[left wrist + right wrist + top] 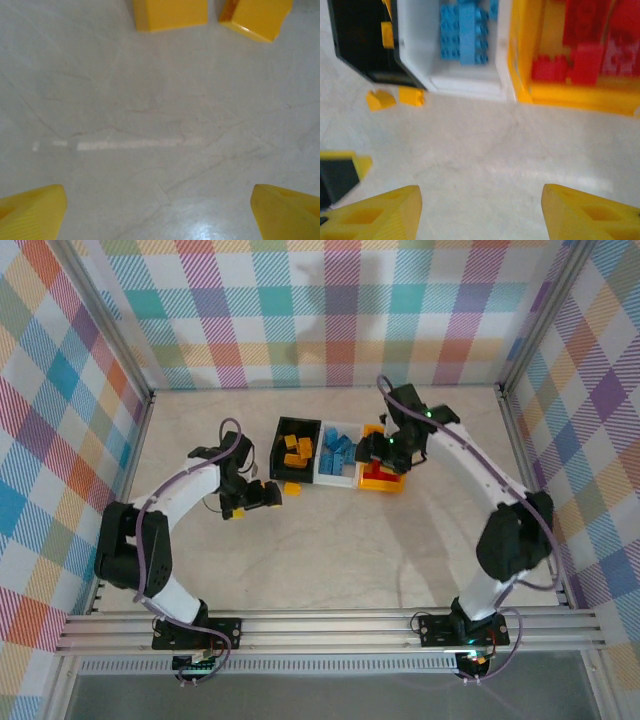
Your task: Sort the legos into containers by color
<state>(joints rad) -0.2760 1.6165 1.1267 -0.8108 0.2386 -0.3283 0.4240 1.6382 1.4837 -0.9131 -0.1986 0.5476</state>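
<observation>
Two yellow bricks (170,14) lie ahead of the left gripper (157,192) (jaws spread).

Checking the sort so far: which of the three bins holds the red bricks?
The yellow-orange bin, right end of the row, holds the red bricks; the white bin beside it has blue bricks, the black bin yellow-orange ones.
</observation>
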